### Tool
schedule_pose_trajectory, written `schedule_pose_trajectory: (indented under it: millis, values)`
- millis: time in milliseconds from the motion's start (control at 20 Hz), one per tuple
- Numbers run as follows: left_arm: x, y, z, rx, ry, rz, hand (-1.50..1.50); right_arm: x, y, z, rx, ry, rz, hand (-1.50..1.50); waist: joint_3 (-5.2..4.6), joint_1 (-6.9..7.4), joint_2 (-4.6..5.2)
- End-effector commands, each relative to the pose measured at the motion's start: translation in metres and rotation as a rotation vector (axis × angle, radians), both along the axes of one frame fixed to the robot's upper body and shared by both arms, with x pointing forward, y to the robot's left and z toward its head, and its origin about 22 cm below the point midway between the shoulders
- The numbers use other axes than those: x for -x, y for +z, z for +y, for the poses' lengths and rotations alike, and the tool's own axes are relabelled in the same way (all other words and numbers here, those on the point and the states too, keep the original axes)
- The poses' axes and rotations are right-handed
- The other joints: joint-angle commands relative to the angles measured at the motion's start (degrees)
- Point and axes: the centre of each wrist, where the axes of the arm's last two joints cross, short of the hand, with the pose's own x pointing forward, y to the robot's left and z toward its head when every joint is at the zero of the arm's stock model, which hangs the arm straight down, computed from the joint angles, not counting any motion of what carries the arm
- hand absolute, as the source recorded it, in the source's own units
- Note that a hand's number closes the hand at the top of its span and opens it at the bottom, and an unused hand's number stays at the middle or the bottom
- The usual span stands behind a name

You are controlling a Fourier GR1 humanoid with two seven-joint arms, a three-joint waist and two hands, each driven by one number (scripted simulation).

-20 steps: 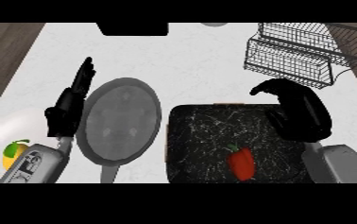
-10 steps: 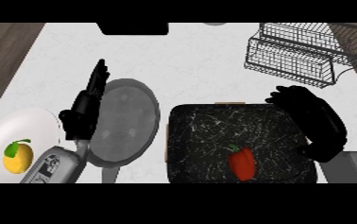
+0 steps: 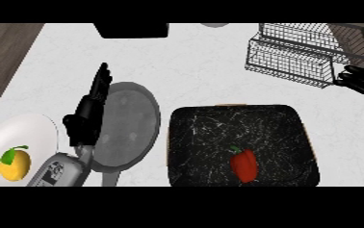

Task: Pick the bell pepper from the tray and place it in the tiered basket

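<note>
Counter [image 3: 199,63] | right hand [image 3: 352,78] cropped at edge | bell pepper [image 3: 244,164] in tray [image 3: 202,126]

We log a red bell pepper [image 3: 244,165], green-stemmed, lying in the dark marbled tray [image 3: 206,135]; the wire tiered basket [image 3: 288,58] stands apart, far right.

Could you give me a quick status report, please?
Left hand open, resting by grey round pan. Right hand barely in view at right edge. Red bell pepper on black marbled tray, untouched. Nothing blocking it.
</note>
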Motion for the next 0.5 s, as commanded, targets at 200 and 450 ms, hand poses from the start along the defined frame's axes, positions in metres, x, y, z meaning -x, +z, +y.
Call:
schedule_pose_trajectory:
  millis: [200,450]
  values:
    - [0.003,0.0,-0.007,-0.015,0.001,-0.004,0.0,0.026,0.118,0.056,0.581,0.135,-0.417,-1.5,0.0,-0.98,-0.34]
    - [0.003,-0.006,-0.003,-0.002,0.021,0.006,0.0,0.065,0.104,0.096,0.738,0.125,-0.507,-1.5,-0.06,-0.88,0.12]
